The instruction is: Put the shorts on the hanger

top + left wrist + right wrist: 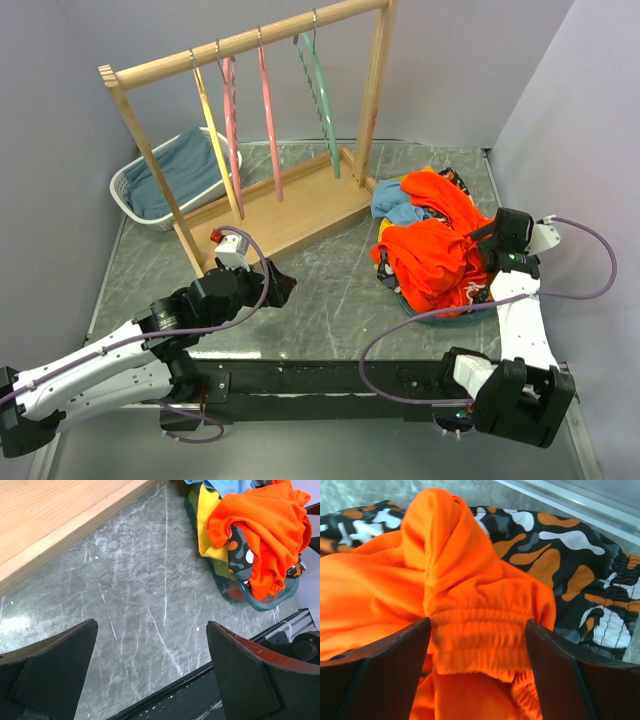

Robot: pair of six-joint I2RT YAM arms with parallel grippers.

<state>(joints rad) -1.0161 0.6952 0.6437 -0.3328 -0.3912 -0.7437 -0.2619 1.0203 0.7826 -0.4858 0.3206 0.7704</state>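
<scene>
The orange-red shorts (430,250) lie bunched on top of a clothes pile at the right, also seen in the left wrist view (265,525). My right gripper (482,258) is open, its jaws standing on either side of the shorts' elastic waistband (477,640); the right wrist view shows the gripper (477,647) astride that fold. The mint-green hanger (318,100) hangs at the right end of the wooden rack's rail. My left gripper (285,287) is open and empty above the bare table, as the left wrist view (152,645) shows.
The wooden rack (290,215) also carries two pink hangers (232,120) and a yellow hanger (213,130). A white basket (122,190) with blue cloth stands at back left. The pile sits in a teal bin (260,602) with a patterned garment (570,555), light blue cloth (392,205) and yellow cloth (207,525).
</scene>
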